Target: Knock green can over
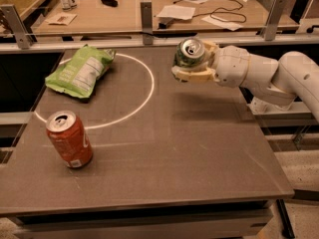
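Note:
The green can is a light green soda can with a silver top. It is tilted so that its top faces the camera, and it is held off the table at the far right. My gripper is shut on it: one cream finger lies across the front of the can and the other sits behind it. The white arm reaches in from the right edge.
An orange-red soda can stands upright at the near left of the dark table. A flat green chip bag lies at the far left, over a white circle line. A wooden desk with papers and cables stands behind a rail.

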You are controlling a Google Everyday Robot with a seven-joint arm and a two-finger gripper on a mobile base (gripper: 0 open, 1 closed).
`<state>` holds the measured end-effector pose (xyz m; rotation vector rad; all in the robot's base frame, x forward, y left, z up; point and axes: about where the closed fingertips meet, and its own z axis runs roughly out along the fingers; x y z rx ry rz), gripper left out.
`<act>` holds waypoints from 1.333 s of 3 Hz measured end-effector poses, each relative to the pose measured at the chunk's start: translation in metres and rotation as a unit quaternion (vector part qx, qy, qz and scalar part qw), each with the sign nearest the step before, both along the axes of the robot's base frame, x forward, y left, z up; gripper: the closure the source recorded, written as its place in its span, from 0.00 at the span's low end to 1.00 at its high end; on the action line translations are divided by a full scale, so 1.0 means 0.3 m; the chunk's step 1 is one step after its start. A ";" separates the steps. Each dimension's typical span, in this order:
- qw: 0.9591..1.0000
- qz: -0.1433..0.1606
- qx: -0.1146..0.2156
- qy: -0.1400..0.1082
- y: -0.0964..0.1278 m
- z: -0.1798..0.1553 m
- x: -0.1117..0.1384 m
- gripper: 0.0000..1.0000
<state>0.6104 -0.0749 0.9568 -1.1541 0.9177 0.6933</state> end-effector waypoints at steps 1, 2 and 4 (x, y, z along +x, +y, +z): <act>0.998 -0.023 -0.029 -0.052 -0.009 0.026 -0.004 1.00; 0.983 -0.051 -0.065 -0.164 -0.030 0.072 -0.015 1.00; 0.920 -0.014 -0.138 -0.366 -0.020 0.115 -0.016 1.00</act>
